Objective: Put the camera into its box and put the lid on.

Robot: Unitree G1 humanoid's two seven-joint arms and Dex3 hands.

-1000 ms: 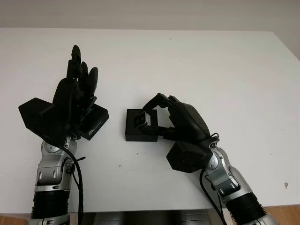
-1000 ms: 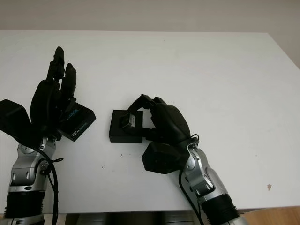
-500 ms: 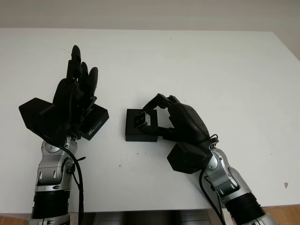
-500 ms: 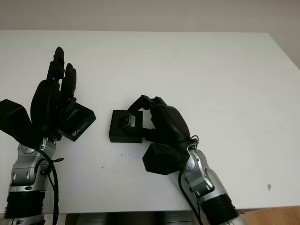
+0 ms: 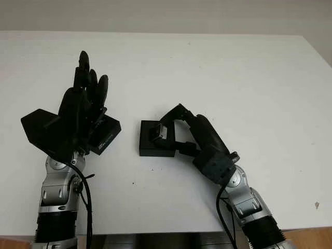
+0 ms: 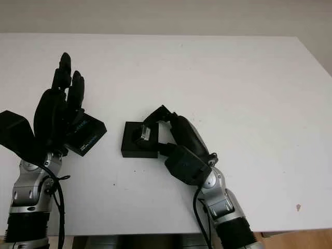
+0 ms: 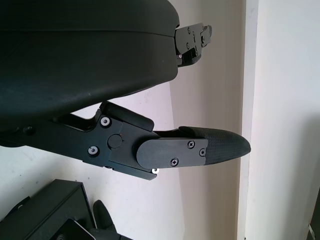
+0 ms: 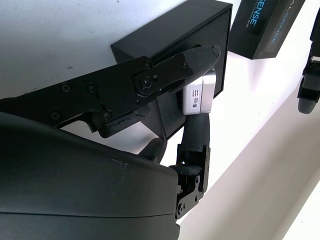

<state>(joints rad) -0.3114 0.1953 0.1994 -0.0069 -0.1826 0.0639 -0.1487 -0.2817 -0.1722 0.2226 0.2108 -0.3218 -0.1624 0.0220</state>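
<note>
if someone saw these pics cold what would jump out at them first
Most striking is the right hand at the table's middle, pinching a small silver camera over the open black box. Next is the left hand, raised on the left side with nothing in it, and the black lid lying on the white table just beside it, apart from the box.

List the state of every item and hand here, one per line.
Small silver camera: pinched in the right hand, tilted over the box, not seated.
Black square box: open, on the table.
Black lid with printed lettering: off, beside the left hand.
Right hand: shut on the camera.
Left hand: open, raised.
</note>
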